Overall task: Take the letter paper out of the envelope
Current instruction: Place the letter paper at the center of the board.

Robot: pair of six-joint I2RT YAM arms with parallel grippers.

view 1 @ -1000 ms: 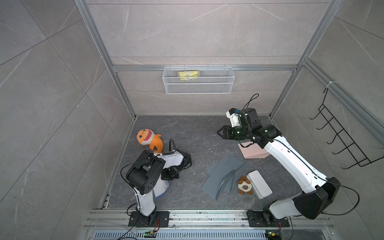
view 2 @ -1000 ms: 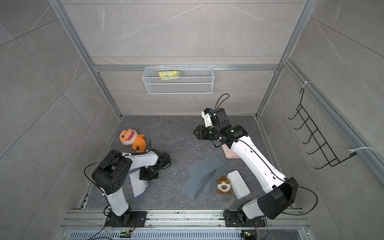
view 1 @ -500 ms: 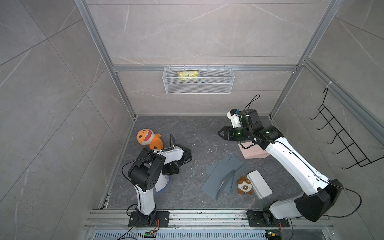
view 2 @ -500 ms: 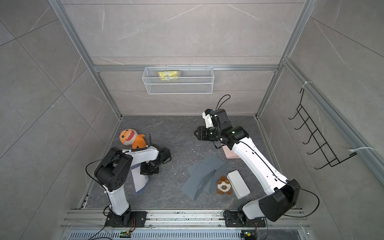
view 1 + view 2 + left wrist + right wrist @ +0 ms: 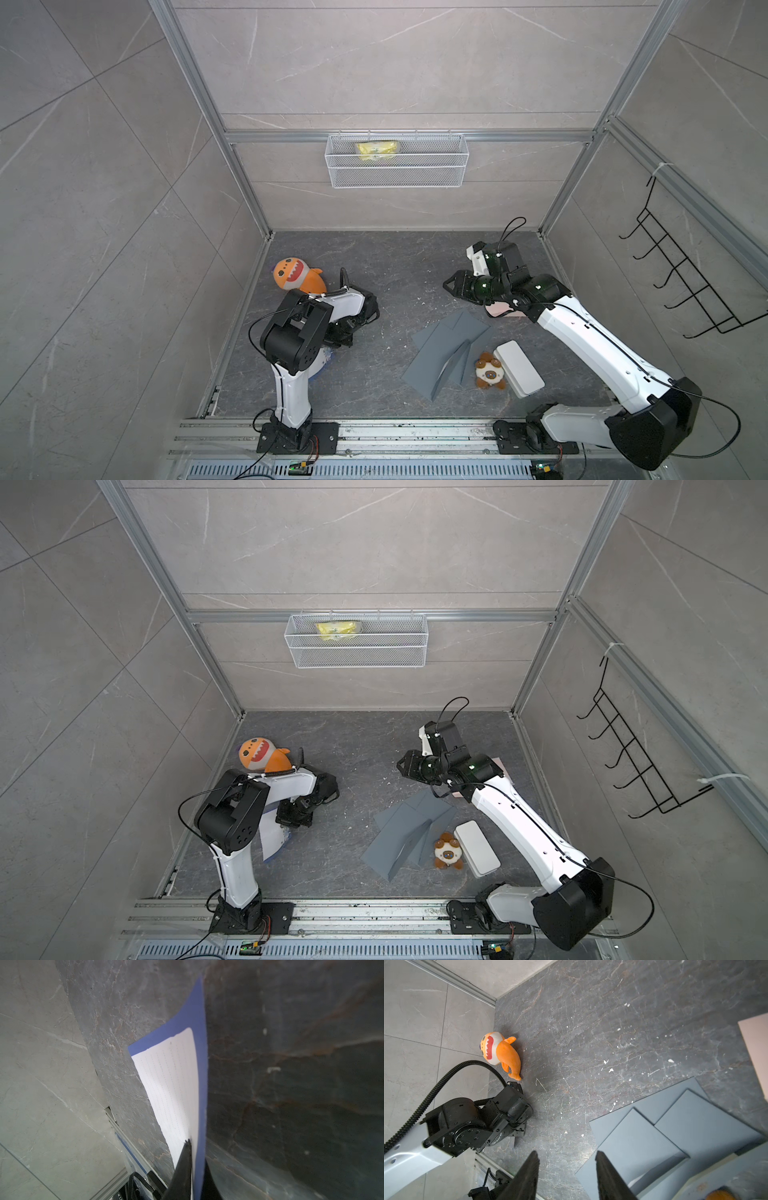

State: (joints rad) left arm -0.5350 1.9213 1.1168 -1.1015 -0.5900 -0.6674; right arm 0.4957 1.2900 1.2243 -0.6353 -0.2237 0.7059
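The dark marbled floor (image 5: 399,266) carries scattered white flecks. Ahead of the left gripper (image 5: 197,1150), a blue-bordered sheet of lined letter paper (image 5: 172,1084) rests its far end on the floor. An orange shark plush (image 5: 296,276) lies near that gripper. Overlapping grey folded sheets (image 5: 446,353) lie near the right gripper (image 5: 568,1154), with a small brown plush (image 5: 490,371) and a white case (image 5: 518,368) just beyond them.

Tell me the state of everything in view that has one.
Letter paper: out of the envelope, held.
Left jaws: closed on the letter paper.
Right jaws: open, empty.
Envelope: lying on the floor, untouched.
Wire basket: holding a yellow packet.
Shark plush: lying on floor.
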